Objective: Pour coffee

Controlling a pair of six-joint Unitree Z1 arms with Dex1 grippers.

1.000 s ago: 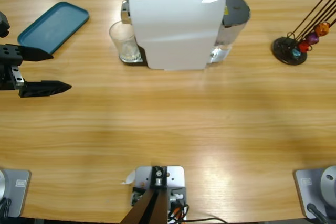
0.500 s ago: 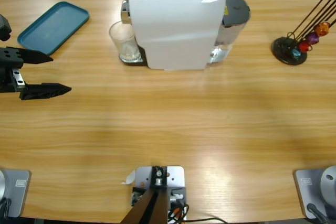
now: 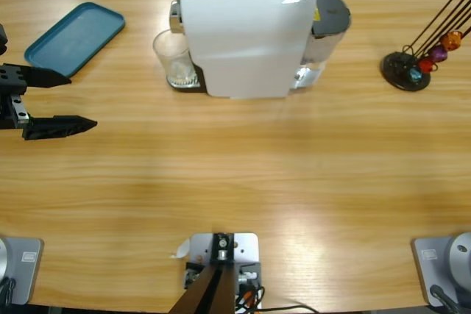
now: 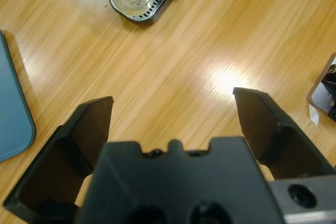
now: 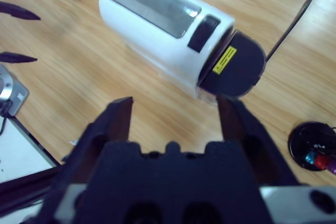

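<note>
Left gripper (image 3: 77,101) at bench's (image 3: 235,182) left edge, jaws spread wide, nothing between them, aimed toward glass tumbler (image 3: 175,59). Tumbler stands on drip tray of white coffee machine (image 3: 246,34); coffee inside not discernible. Teal tray (image 3: 73,37) beside left gripper. Right gripper (image 5: 176,114) hangs above machine, jaws apart, empty. Capsule holder (image 3: 412,64) far right.

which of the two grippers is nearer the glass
The left gripper, open at the table's left edge near the blue tray, is nearer the glass. The right gripper hangs above the coffee machine, out of the high view.
</note>
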